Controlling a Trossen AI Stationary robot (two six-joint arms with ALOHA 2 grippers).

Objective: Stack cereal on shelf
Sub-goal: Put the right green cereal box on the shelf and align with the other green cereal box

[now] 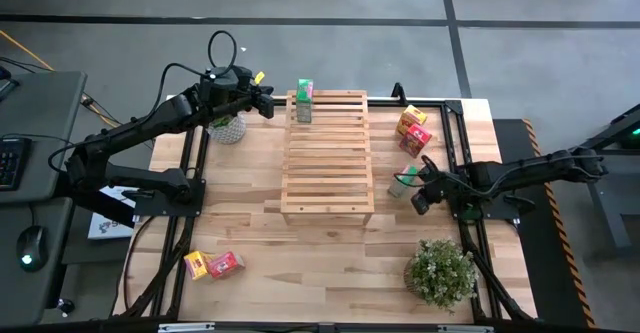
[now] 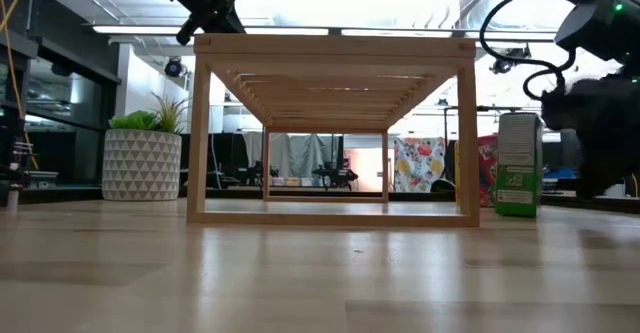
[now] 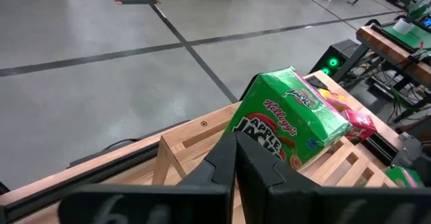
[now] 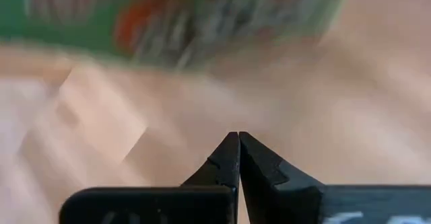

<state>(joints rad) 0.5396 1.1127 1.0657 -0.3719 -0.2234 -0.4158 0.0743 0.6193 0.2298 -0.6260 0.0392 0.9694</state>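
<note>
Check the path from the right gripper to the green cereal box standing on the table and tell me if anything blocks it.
Nothing visible does. The right gripper, fingers shut, sits just beside the green cereal box on the table, right of the shelf, with only bare wood between them.

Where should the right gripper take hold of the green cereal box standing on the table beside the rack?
The green box stands upright beside the rack. Probably best to grip its two broad faces near the top, coming from the right gripper side, away from the rack.
</note>
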